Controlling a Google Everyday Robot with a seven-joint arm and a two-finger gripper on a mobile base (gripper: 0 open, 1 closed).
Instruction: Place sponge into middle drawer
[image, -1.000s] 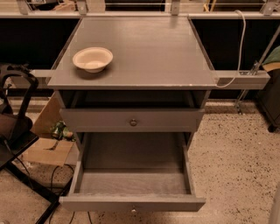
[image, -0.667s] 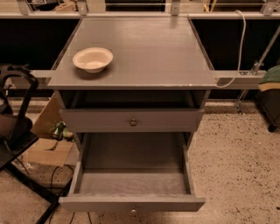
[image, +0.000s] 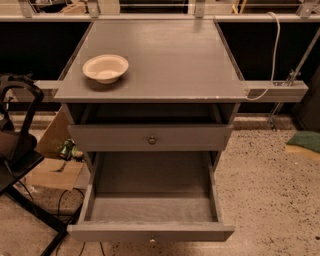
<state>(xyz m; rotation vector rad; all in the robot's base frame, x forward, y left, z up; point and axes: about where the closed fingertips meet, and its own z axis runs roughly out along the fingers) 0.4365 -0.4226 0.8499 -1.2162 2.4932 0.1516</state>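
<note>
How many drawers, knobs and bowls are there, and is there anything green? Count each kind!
Grey wood-grain drawers: 2, closed upper drawer and open middle drawer.
Small round knobs: 2, upper knob, lower knob.
Cream round bowl: 1, on the cabinet top.
Green-and-yellow pad at the right edge, maybe the sponge: 1.
Gripper: 0, not in view.
Total: 6.

Grey cabinet top (image: 170, 60) — cream bowl (image: 105, 67) rests there.
</note>
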